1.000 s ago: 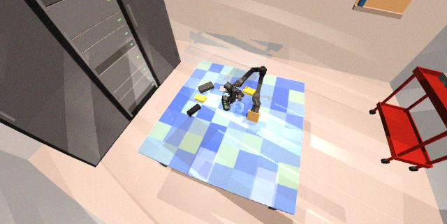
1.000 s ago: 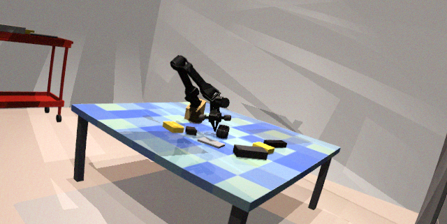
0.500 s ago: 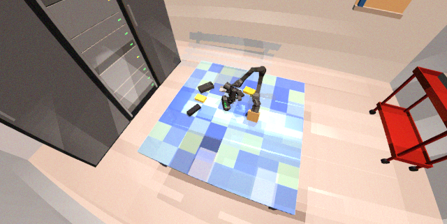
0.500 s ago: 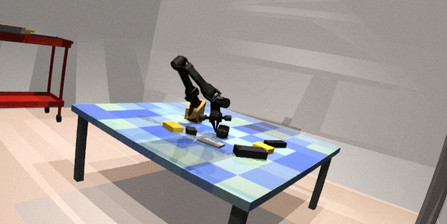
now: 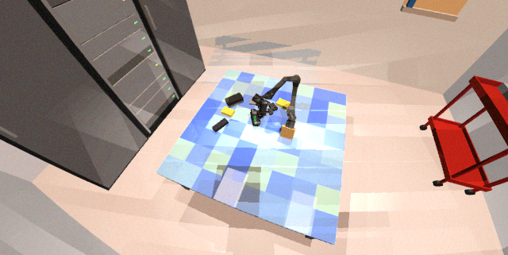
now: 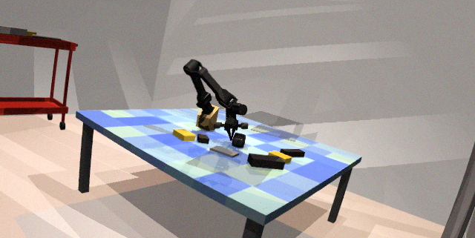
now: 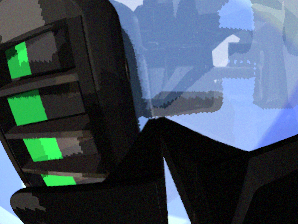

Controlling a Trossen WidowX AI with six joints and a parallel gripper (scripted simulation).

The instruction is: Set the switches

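The dark grey controller unit [image 5: 252, 119] [image 6: 239, 141] [image 7: 67, 116] lies on the checkered bench [image 5: 278, 175] [image 6: 156, 145] with its switch side up. In the wrist view, several rocker switches [image 7: 28, 107] show green ends along its left part. My gripper [image 5: 259, 111] [image 6: 231, 137] [image 7: 156, 125] is shut with nothing between the fingers. It points down, with its tips just beside the unit's right edge, low over the bench. The underside label is hidden.
Yellow blocks [image 5: 228, 111] [image 5: 282, 103] [image 6: 184, 134] [image 6: 280, 155], dark modules [image 5: 234, 98] [image 5: 220, 125] [image 6: 266, 161] [image 6: 292, 152] and a flat grey plate [image 6: 224, 151] lie around the unit. The arm's tan base [image 5: 288, 132] [image 6: 207, 118] stands behind it. A server rack [image 5: 79, 48] and a red cart [image 5: 468, 140] stand off the bench.
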